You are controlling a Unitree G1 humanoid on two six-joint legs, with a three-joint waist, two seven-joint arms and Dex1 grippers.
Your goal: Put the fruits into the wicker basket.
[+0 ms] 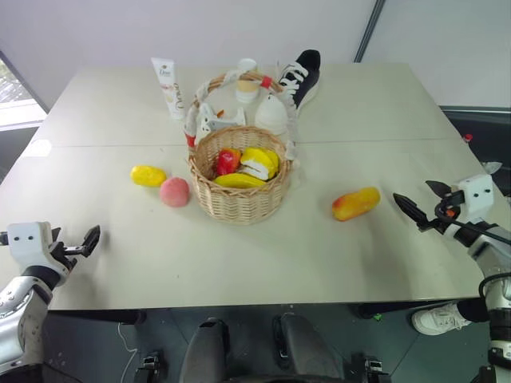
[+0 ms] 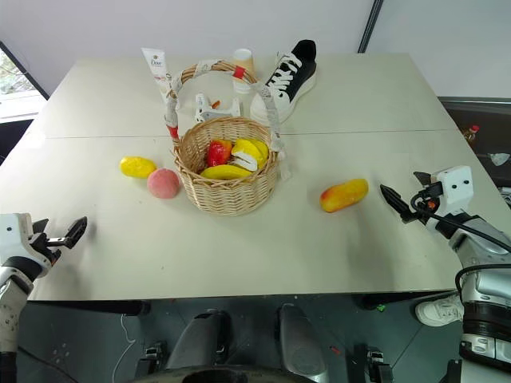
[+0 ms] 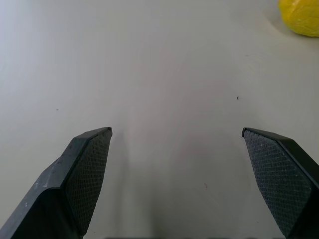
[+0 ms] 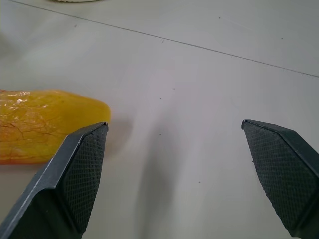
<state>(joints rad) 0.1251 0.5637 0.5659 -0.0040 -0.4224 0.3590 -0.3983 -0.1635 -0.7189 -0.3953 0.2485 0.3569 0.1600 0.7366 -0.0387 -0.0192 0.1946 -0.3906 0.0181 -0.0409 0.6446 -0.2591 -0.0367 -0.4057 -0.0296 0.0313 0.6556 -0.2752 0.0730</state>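
The wicker basket [image 1: 239, 204] stands mid-table with several toy fruits inside, red and yellow. To its left lie a yellow lemon [image 1: 148, 175] and a pink peach [image 1: 174, 192], close together. An orange-yellow mango [image 1: 356, 203] lies to the basket's right. My left gripper [image 1: 76, 239] hovers open over the table's front left corner, well short of the lemon [image 3: 301, 17]. My right gripper [image 1: 415, 195] is open near the right edge and points at the mango [image 4: 45, 124], a short way from it. Nothing is between either pair of fingers.
Behind the basket stand a white-and-black sneaker [image 1: 299, 80], a white tube [image 1: 168, 86], a paper cup [image 1: 247, 84] and a small white toy [image 1: 212, 120]. A seam [image 1: 399, 142] crosses the table behind the fruits. The table's front edge [image 1: 263, 302] is near me.
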